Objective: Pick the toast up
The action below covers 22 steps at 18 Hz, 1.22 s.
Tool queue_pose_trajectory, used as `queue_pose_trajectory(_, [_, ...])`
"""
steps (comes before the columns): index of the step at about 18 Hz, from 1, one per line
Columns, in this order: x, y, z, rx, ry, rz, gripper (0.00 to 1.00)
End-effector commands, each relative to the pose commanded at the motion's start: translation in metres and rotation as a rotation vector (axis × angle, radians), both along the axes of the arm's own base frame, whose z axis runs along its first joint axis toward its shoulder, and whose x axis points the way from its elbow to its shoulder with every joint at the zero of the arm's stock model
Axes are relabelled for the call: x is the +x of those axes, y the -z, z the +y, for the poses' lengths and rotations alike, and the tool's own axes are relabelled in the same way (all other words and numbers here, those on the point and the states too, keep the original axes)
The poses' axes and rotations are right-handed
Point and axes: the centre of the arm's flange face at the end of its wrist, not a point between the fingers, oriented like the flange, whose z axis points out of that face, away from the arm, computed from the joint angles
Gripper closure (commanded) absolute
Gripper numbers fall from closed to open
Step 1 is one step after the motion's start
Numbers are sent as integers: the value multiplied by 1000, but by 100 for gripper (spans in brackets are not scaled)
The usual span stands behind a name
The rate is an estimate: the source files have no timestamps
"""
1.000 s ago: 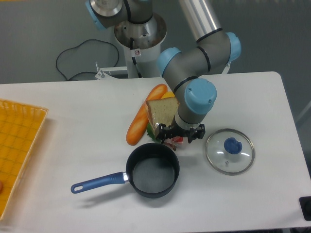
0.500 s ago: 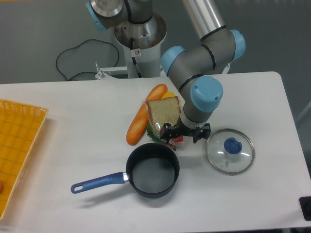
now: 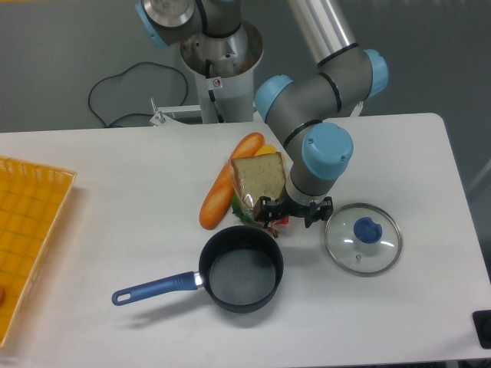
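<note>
Sitting nearest is a dark round saucepan with a blue handle [image 3: 242,268]; just behind its rim hangs the black two-finger gripper [image 3: 290,215], whose finger spacing cannot be made out. The squarish tan toast in clear plastic [image 3: 258,179] lies just left of the gripper on the white table [image 3: 115,199], against a long orange baguette-like loaf [image 3: 228,184].

On the white bench [image 3: 115,184], the toast [image 3: 259,178] is seen beside an orange baguette-like loaf [image 3: 225,186]. The tool [image 3: 290,216] is lowered just right of the toast, its finger state hidden. A dark saucepan [image 3: 242,268] with blue handle lies nearer, a glass lid [image 3: 363,238] right, a yellow tray [image 3: 27,230] far left.
</note>
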Motion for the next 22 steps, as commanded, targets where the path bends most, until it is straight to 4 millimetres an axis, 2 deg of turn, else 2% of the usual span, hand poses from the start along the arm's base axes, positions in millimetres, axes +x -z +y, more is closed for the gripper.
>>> queue_pose_trajectory(9, [1, 2, 0, -1, 3, -5, 17])
queue_pose_trajectory(22, [3, 7, 3, -1, 29, -10, 20])
